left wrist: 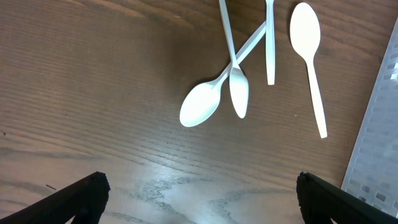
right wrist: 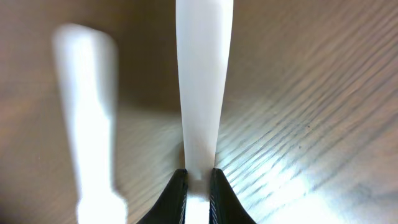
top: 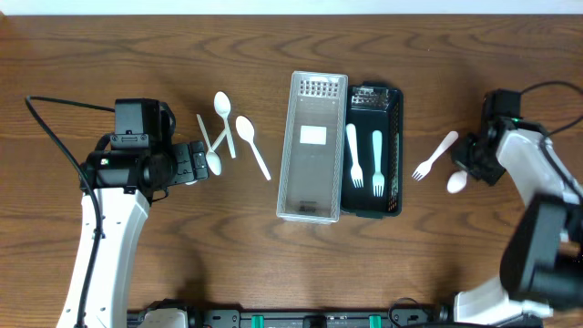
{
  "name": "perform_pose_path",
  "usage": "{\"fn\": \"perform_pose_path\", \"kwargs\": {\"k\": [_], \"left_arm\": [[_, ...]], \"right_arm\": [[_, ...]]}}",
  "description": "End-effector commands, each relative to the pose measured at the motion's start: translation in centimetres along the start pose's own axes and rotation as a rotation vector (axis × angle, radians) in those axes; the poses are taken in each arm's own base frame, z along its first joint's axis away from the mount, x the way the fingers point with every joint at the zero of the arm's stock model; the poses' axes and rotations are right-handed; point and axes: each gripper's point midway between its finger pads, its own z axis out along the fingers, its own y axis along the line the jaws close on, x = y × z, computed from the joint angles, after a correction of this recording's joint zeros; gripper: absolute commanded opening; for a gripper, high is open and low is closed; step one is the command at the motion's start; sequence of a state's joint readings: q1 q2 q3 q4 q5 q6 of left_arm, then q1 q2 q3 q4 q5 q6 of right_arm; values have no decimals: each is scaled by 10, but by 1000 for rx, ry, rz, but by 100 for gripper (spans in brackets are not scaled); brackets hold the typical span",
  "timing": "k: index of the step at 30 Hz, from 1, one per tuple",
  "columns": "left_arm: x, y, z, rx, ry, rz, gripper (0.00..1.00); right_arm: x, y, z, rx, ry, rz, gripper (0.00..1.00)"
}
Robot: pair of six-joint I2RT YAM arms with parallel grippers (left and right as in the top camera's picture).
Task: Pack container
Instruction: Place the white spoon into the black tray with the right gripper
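Observation:
A black tray (top: 390,98) at the centre holds two white forks (top: 353,157). A grey plastic container (top: 311,187) lies against its left side. Left of it, white spoons (top: 246,129) lie in a loose crossed group, also in the left wrist view (left wrist: 200,106). My left gripper (top: 202,162) is open and empty just short of them (left wrist: 202,205). On the right lie a white fork (top: 434,157) and a white spoon (top: 456,182). My right gripper (top: 472,167) is shut on the spoon's handle (right wrist: 199,93); the jaws (right wrist: 199,180) pinch it low over the table.
A blurred white utensil (right wrist: 87,112) lies left of the held handle in the right wrist view. The grey container's edge (left wrist: 379,124) shows at the right of the left wrist view. Bare wood table surrounds everything.

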State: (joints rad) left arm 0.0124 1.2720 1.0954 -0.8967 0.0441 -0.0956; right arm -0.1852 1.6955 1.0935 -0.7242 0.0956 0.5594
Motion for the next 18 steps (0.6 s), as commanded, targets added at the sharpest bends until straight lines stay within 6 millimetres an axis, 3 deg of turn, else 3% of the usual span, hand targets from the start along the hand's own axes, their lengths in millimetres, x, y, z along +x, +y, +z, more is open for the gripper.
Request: {"fn": "perform_pose_path", "kwargs": {"k": [1,5,9,13,18], "left_arm": [[-7,4,-5,-19,-18,11,98],[-7,4,-5,-19,-18,11,98],[-7,4,-5,-19,-18,11,98],[-7,4,-5,-19,-18,11,98],[-7,4,-5,-19,-18,11,98]], "right_arm": [[-6,40,-68,-196,-132,-41,1],[11,79,-128,-357,-242,-126,1],[44,115,-146,-440,-241,-227,1],[79,140,-126,-396,-186,-297,1],[108,162,-72,-277,-141,-392,3]]}}
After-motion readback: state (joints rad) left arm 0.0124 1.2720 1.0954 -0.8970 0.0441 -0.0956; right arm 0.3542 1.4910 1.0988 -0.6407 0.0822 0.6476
